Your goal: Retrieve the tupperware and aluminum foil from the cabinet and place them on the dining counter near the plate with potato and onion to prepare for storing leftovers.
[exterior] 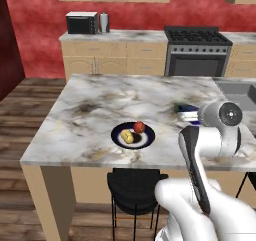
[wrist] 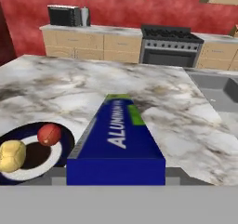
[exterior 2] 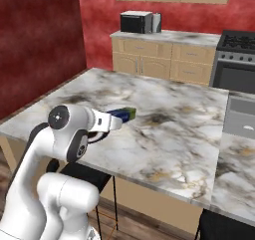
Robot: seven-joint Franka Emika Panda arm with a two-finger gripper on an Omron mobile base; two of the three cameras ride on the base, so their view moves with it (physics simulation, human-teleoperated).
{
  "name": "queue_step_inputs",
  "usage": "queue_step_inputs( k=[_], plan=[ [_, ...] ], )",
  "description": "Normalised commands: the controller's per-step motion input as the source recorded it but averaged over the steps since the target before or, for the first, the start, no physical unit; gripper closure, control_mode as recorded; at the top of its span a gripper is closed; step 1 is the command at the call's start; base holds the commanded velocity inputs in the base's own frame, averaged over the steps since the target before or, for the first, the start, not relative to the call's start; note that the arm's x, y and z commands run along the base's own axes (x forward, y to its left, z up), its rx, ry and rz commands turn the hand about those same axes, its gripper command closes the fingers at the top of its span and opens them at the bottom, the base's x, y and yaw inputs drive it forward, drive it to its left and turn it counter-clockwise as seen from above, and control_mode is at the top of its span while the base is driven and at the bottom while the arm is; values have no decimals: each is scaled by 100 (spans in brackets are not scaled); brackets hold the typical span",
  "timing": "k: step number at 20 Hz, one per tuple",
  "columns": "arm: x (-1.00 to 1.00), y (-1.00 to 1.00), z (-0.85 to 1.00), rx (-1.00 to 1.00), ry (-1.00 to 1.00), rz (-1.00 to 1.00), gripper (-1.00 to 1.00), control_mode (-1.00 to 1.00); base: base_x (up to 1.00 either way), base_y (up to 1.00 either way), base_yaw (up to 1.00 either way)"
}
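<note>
The gripper [exterior 2: 119,119] grasps the aluminum foil [wrist: 118,139] box, held above the dining counter [exterior: 90,110], toward its front edge, just beside the plate [exterior: 133,136].

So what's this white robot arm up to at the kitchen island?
It is carrying a dark blue box of aluminum foil in its tool, low over the marble dining counter. The box points away from the hand, its green end farthest out. Just beside it sits a dark plate with a yellowish potato and a red onion. The foil looks about to be set down near that plate.
</note>
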Motion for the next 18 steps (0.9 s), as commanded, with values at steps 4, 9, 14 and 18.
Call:
queue_step_inputs(
  k=[4, 9, 14, 18],
  plan=[
    [62, -27, -68, 1, 14, -6, 100, -100, 0, 0, 0],
    [58, -4, -60, 7, 4, 6, 100, -100, 0, 0, 0],
    [40, 0, -67, 5, 7, 13, 100, -100, 0, 0, 0],
    [26, 16, -76, 0, 16, 9, 100, -100, 0, 0, 0]
  ],
)
